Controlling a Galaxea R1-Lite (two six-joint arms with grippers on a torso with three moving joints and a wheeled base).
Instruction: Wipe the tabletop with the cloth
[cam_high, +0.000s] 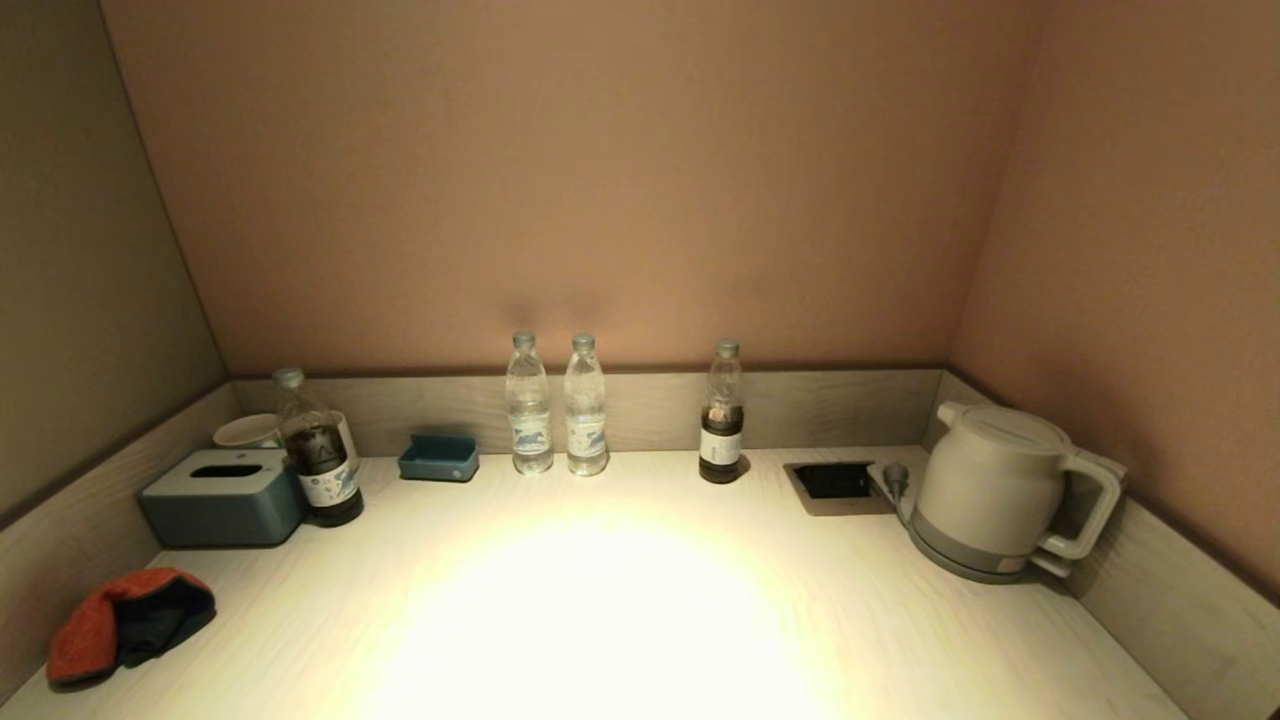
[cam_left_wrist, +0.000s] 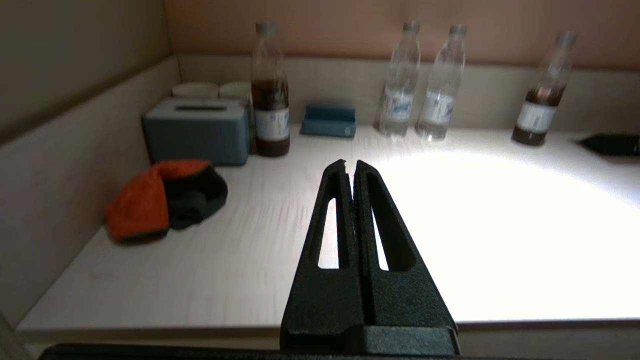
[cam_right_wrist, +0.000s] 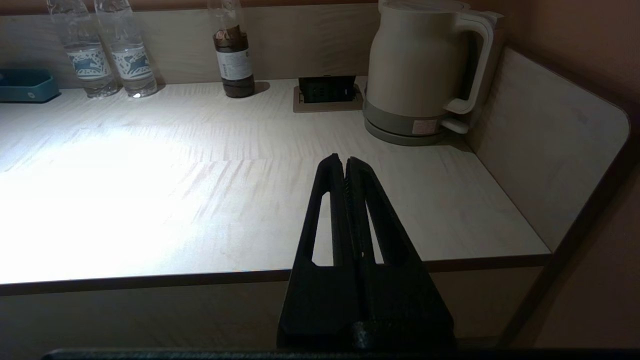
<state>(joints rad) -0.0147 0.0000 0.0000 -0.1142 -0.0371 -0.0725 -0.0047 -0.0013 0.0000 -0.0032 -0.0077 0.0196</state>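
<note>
While the tabletop lies bare across its middle, the kettle stands at its far right corner. An orange-and-dark cloth sits crumpled by the left edge, near the front. Left gripper and right gripper hover before the front edge, fingers pressed together, empty.

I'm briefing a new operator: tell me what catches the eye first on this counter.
A bright pool of light floods the middle of the tabletop. The crumpled orange-and-dark cloth lies at the front left corner, untouched. A cream kettle stands at the back right, and both the left gripper and right gripper are shut, holding nothing.
</note>
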